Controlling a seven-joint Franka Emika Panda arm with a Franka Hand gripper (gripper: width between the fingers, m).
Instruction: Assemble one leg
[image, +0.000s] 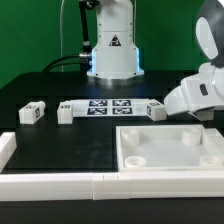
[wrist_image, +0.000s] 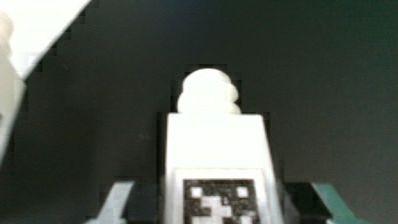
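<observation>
A low white rail runs along the front of the black table. Behind it, to the exterior view's right, lies the rimmed white panel. Farther back is a row with the marker board in the middle. Two spare legs lie to its left in the exterior view and a third to its right. Beyond stand the robot base and a green backdrop.

The arm leans in low from the exterior view's right, cut off by the frame and hiding its own fingertips.

In the blurred wrist view, the gripper straddles the leg over the table. One of the grey fingers stands at each flank. I cannot tell whether they pinch it. The leg's long axis points straight away from the wrist, tag end nearest and rounded tip farthest.
</observation>
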